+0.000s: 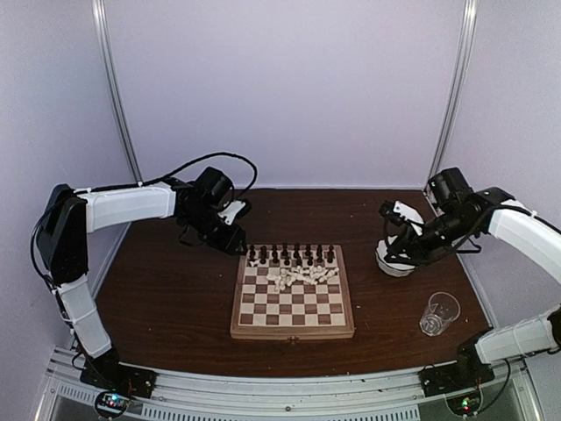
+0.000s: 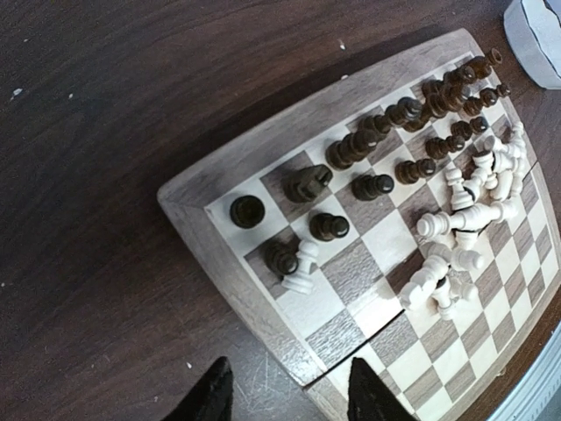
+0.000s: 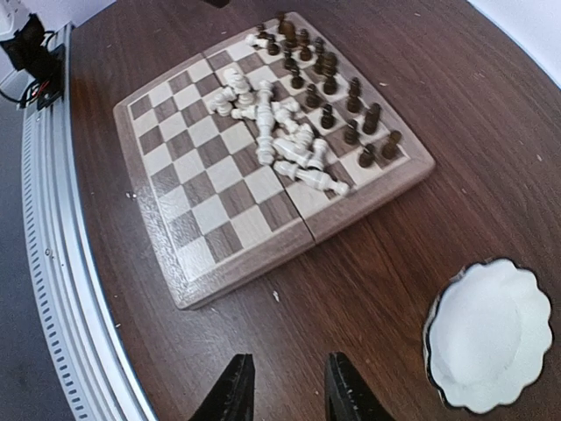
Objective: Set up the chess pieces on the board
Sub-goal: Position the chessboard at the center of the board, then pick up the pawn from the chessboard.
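Chess pieces (image 3: 289, 145): white ones seemingly toppled | left gripper (image 2: 285, 399), right gripper (image 3: 287, 390): parted | glass (image 1: 438, 313): overhead only

**Three Views, One Board Shared**

The table (image 1: 166, 298) is overlooked from high behind by the top external camera, aimed toward 12 o'clock and set farthest off. The board (image 1: 293, 292) is viewed steeply and closely from its 10 o'clock corner by the left wrist camera, and obliquely from its 2 o'clock side by the right. It is shared by all three.
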{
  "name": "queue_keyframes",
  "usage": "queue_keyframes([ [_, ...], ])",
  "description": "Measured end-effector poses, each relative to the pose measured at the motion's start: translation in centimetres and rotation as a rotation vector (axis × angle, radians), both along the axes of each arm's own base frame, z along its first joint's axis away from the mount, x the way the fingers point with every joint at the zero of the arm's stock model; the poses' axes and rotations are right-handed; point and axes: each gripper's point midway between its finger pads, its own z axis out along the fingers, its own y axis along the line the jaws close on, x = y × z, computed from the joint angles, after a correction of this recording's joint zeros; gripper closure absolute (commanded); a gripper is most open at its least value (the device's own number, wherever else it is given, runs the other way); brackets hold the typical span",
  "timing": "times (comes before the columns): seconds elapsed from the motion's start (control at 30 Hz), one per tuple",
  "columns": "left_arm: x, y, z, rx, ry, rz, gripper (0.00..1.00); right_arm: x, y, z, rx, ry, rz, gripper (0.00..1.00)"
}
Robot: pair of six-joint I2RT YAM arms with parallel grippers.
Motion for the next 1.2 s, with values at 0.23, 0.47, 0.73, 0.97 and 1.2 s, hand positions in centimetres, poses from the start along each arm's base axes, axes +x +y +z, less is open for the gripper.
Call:
queue_keyframes([
  [0.23,0.3,-1.3,-1.7,-0.010,0.042,-0.050,0.60,0.3,-4.1,-1.7,0.048,-0.019,-0.156,0.70],
  [0.47,0.7,-1.4,-1.1,-0.001,0.013,-0.086,0.63,1.2,-4.1,-1.4,0.071,-0.073,-0.161,0.70],
  [0.73,0.9,-1.1,-3.4,0.065,0.018,-0.100,0.60,1.2,-4.0,-1.7,0.081,-0.082,-0.150,0.71],
  [0.97,0.2,-2.2,-4.9,0.110,0.020,-0.135,0.57,1.2,-3.8,-1.5,0.090,-0.087,-0.142,0.71],
  [1.2,0.2,-2.7,-5.9,0.131,0.026,-0.144,0.57,1.2,-3.8,-1.5,0.092,-0.091,-0.141,0.71],
])
